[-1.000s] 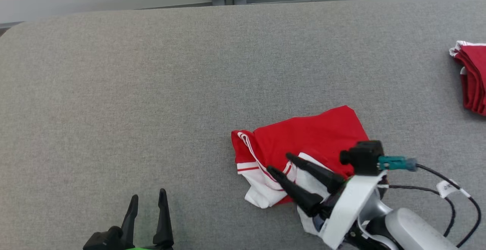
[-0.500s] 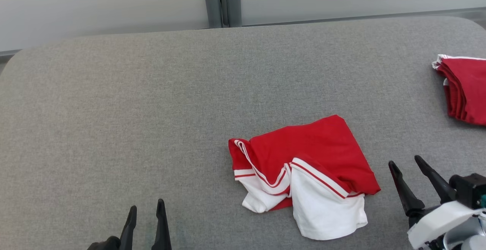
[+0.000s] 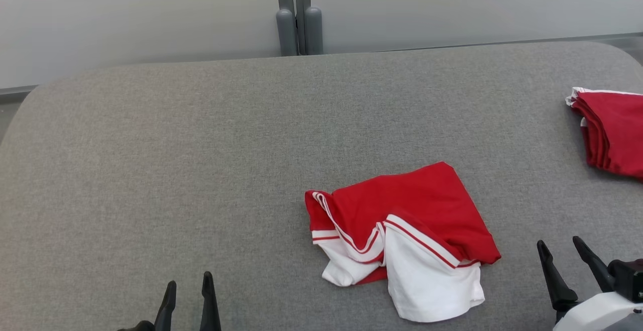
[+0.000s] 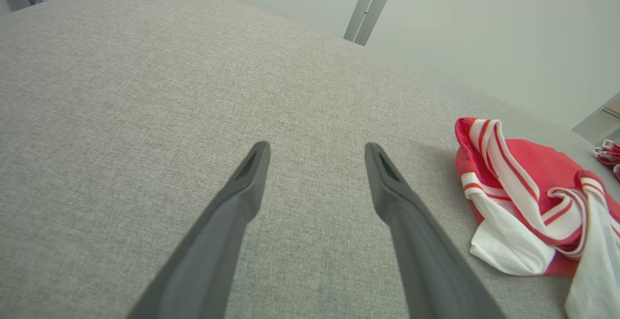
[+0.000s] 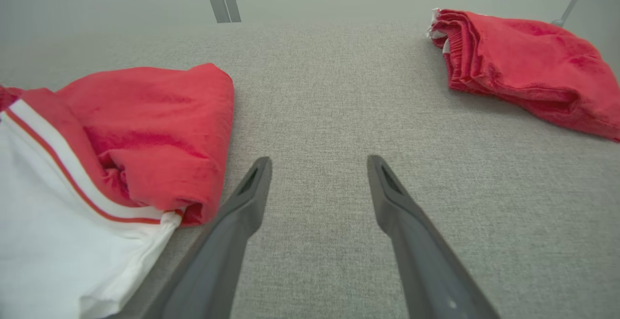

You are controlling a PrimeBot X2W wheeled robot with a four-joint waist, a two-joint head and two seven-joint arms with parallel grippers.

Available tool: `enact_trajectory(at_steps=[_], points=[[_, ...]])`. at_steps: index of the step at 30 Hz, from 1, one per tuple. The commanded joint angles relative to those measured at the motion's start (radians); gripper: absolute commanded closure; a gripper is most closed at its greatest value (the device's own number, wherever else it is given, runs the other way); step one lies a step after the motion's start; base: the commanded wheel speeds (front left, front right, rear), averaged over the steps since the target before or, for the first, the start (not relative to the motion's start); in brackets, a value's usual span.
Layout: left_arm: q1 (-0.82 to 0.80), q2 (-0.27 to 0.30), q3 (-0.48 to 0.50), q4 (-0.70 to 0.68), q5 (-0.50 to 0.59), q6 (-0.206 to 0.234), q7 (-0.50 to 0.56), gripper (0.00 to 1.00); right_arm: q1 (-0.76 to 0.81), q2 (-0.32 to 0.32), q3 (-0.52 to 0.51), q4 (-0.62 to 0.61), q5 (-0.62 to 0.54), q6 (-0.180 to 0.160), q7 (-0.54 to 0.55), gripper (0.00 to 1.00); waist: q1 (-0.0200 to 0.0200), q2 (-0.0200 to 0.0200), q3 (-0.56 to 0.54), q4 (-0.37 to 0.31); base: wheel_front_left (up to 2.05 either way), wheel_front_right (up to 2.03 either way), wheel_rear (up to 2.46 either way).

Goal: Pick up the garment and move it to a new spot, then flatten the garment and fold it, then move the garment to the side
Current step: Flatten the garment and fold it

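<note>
Probably at flatten step. Finds garment (image 3: pixel 402 230) crumpled at 5 o'clock on table (image 3: pixel 150 145), untouched. Has left gripper (image 3: pixel 190 279) at 7 o'clock, right gripper (image 3: pixel 558 241) at 4 o'clock, both spread wide, empty. Needs pinching hems next, pulling flat.

Head view looks steeply down on the grey table (image 3: pixel 150 170). Wrist views sit low and close, facing forward across it. All share the garment (image 3: pixel 417 205): right of the left fingers (image 4: pixel 227 222), left of the right fingers (image 5: pixel 237 232).

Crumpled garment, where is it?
In the head view, the garment lies on the grey table, right of centre, nearer the right gripper than the left gripper.
</note>
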Motion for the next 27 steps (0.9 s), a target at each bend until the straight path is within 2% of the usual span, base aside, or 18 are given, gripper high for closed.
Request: enact_trajectory(at_steps=[1, 5, 8, 12, 15, 17, 21, 27], points=[[0.016, 0.002, 0.004, 0.001, 0.001, -0.003, -0.002, 0.00, -0.015, -0.002, 0.004, -0.008, 0.005, -0.001, -0.004, 0.00, 0.0000, 0.0000, -0.001, 0.000, 0.00, 0.00, 0.00], [0.019, 0.002, 0.005, 0.000, 0.000, -0.004, -0.002, 0.00, -0.036, -0.026, 0.070, -0.028, 0.025, -0.001, -0.004, 0.00, 0.0000, 0.0000, -0.002, 0.001, 0.00, 0.00, 0.00], [0.018, 0.002, 0.007, -0.003, 0.004, -0.005, -0.002, 0.00, -0.087, -0.065, 0.181, -0.066, 0.073, -0.001, 0.002, 0.00, 0.0000, 0.0000, 0.003, 0.000, 0.00, 0.00, 0.00], [0.003, 0.002, 0.012, -0.007, 0.013, -0.004, -0.002, 0.00, -0.197, -0.153, 0.369, -0.175, 0.150, -0.001, 0.105, 0.00, 0.0000, 0.0000, 0.016, -0.001, 0.00, 0.00, 0.00], [-0.016, 0.002, 0.016, -0.006, 0.016, -0.006, -0.002, 0.00, -0.313, -0.210, 0.496, -0.236, 0.162, -0.001, 0.183, 0.00, 0.0000, 0.0000, 0.028, 0.001, 0.00, 0.00, 0.00], [-0.025, 0.002, 0.010, -0.002, 0.014, -0.006, -0.002, 0.00, -0.371, -0.220, 0.592, -0.229, 0.181, -0.001, 0.236, 0.00, 0.0000, 0.0000, 0.037, 0.008, 0.00, 0.00, 0.00], [-0.039, 0.002, -0.003, 0.003, 0.004, -0.002, -0.002, 0.00, -0.468, -0.199, 0.711, -0.155, 0.237, -0.001, 0.306, 0.00, 0.0000, 0.0000, 0.048, 0.025, 0.00, 0.00, 0.00], [-0.056, 0.002, -0.009, 0.004, 0.002, 0.002, -0.002, 0.00, -0.557, -0.150, 0.819, -0.027, 0.293, -0.001, 0.326, 0.00, 0.0000, 0.0000, 0.063, 0.050, 0.00, 0.00, 0.00]])
